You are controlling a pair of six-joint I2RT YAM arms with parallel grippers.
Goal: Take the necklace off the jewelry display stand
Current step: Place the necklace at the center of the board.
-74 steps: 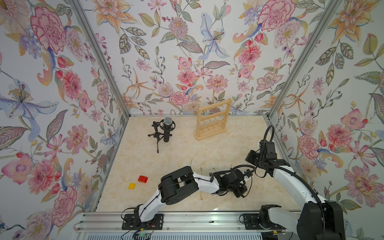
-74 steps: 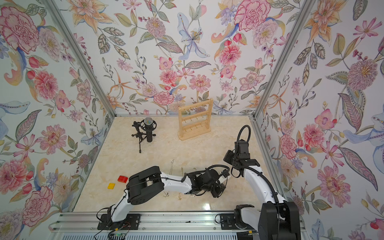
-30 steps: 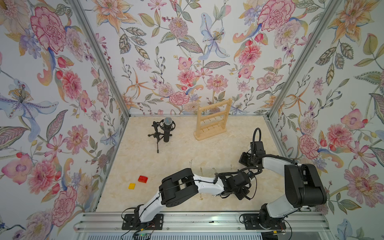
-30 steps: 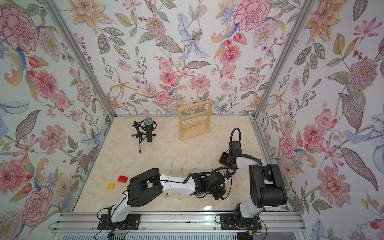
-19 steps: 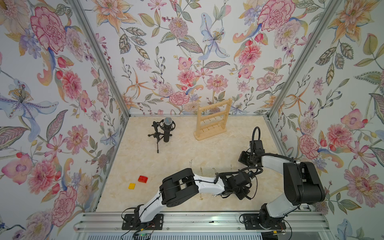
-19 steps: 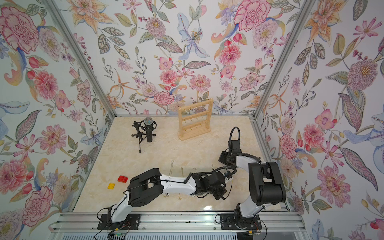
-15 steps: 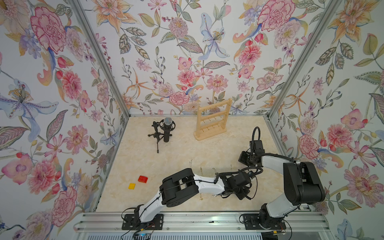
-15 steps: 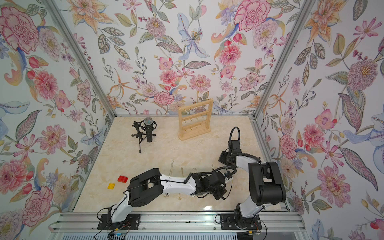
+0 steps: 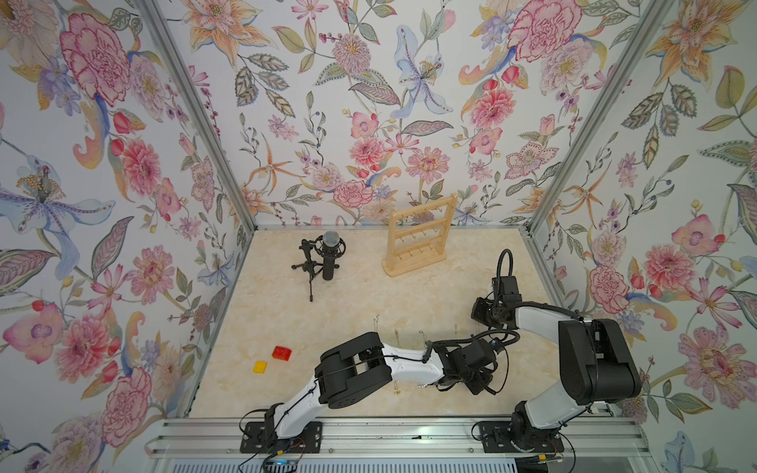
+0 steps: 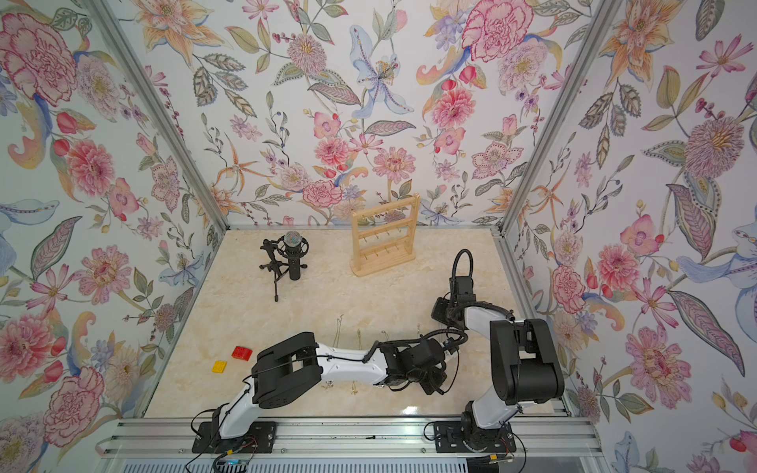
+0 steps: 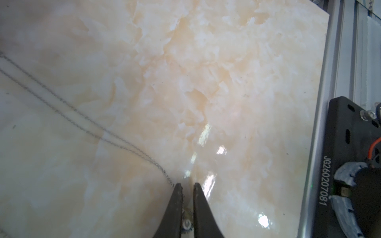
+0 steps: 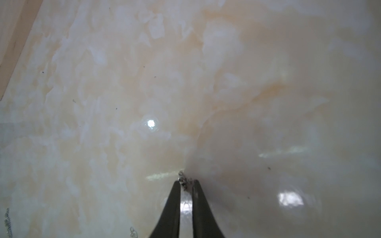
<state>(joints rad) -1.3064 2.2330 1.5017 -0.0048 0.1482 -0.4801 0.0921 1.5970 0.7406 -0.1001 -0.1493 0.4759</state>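
Cream marbled tabletop (image 9: 368, 295) carries the thin silver chain necklace (image 11: 165, 175), laid flat between the left claw (image 11: 187, 185) and right claw (image 12: 186, 182). Both are slightly parted, with the chain ends loose at their tips. The pale wooden jewelry display stand (image 9: 420, 235) stands well beyond both. To avoid snagging, part wider, then rise straight.

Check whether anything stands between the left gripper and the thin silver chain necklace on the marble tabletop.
Nothing visible does. The thin silver chain necklace lies on the cream marble tabletop and runs right up to the left gripper, its end between the slightly parted jaws.
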